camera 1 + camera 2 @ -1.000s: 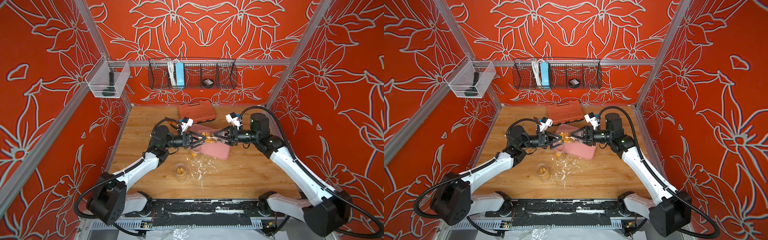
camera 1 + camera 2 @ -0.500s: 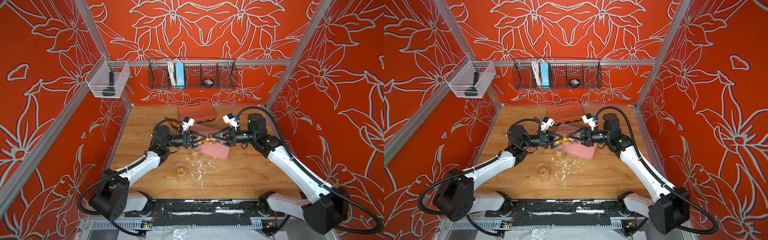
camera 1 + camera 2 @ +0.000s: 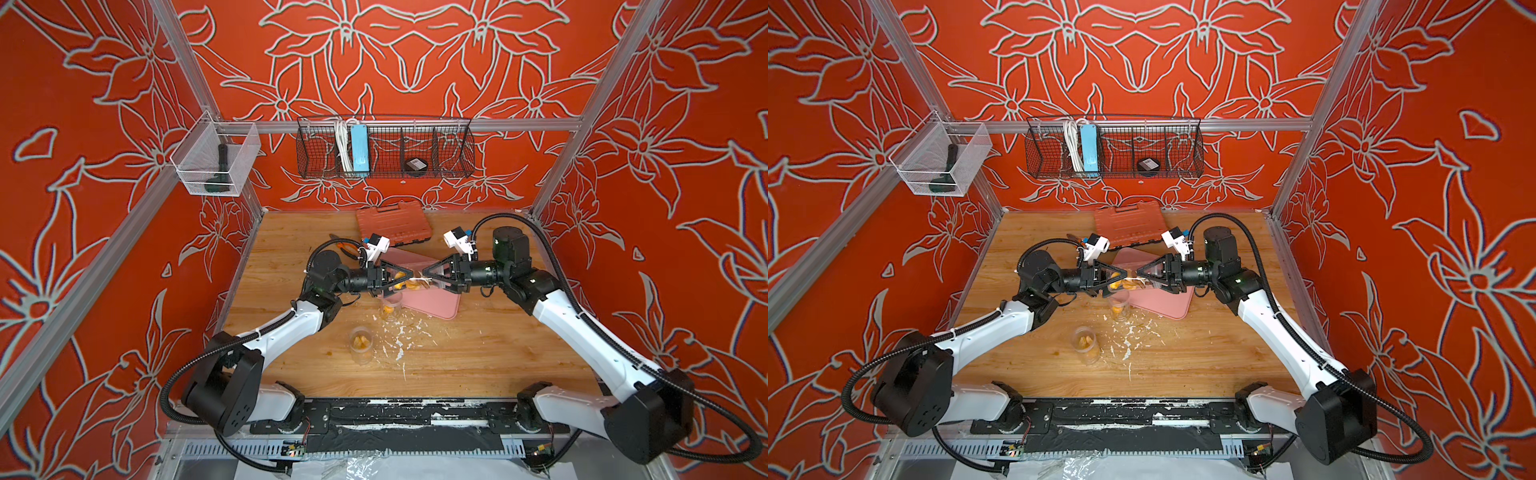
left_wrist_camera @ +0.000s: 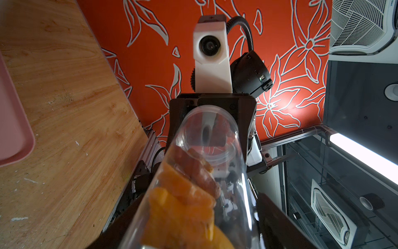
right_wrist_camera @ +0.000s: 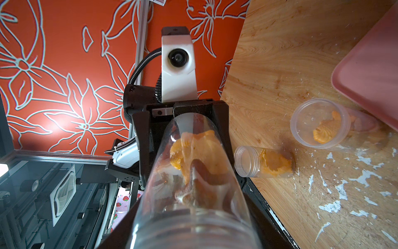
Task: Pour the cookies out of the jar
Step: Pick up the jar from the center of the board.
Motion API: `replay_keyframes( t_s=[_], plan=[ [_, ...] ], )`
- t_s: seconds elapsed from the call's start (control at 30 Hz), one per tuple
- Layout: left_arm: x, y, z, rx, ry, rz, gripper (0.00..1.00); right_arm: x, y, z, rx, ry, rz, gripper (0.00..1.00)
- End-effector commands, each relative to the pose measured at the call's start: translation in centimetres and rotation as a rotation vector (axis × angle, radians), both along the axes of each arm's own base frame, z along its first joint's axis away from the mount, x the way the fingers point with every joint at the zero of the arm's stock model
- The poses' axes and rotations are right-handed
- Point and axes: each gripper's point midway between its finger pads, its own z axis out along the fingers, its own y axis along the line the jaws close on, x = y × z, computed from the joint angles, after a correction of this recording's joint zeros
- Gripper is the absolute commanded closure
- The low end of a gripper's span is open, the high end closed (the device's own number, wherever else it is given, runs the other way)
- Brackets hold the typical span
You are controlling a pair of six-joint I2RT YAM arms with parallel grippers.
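Top views, jar: there it is, the clear jar (image 3: 417, 285), slung level between the arms. Its long axis runs straight across the cell from the left gripper (image 3: 409, 277) to the right gripper (image 3: 424, 277), above the near-left edge of the pink tray (image 3: 434, 303).
Top views, cookies: orange cookies (image 3: 401, 284) sit bunched inside, toward the left gripper's end.
Top views, surface: a wooden table (image 3: 478, 353) strewn with white flecks (image 3: 399, 338). The tray-side jar (image 3: 390, 309) and the front jar (image 3: 360, 343) stand upright and open, orange pieces in each. An orange tool case (image 3: 392, 224) lies at the back.
Top views, room: red floral walls, a wire basket (image 3: 384, 147) and a clear bin (image 3: 216, 160) hung up high.
Left wrist, jar: it stretches away toward the other arm, with the cookies (image 4: 183, 194) piled at the near end.
Left wrist, left gripper: dark fingers (image 4: 277, 226) flank the jar, about half spread. There's a sliver of gap on one side, so I cannot tell whether they press it.
Left wrist, room: a ceiling vent (image 4: 361, 23) and a strip light (image 4: 364, 157) show beyond the wall.
Right wrist, jar: the threaded neck (image 5: 193, 226) is at this end, so the mouth faces the robot's right.
Right wrist, right gripper: about half open around the jar at the neck.
Hard to make out: I cannot tell whether there is a lid, the jar hides the fingertips, and the cookie shapes blur.
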Motion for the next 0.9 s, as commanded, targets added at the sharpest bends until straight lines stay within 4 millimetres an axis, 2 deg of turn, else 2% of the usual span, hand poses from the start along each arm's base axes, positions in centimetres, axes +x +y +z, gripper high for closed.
replay_keyframes(
  t_s=[0.0,0.67,0.87],
  plan=[
    [-0.79,-0.06,1.86,-0.039,-0.066,-0.04,0.23,-0.22,0.22,-0.22,0.009,-0.007,0.02,0.42],
    [-0.28,-0.13,1.29,-0.043,-0.051,-0.04,0.39,0.15,0.25,-0.9,-0.007,0.0,0.009,0.39],
    [-0.19,0.09,1.24,-0.041,-0.045,-0.036,0.39,0.21,0.22,-1.0,-0.012,0.002,0.004,0.34]
  ],
)
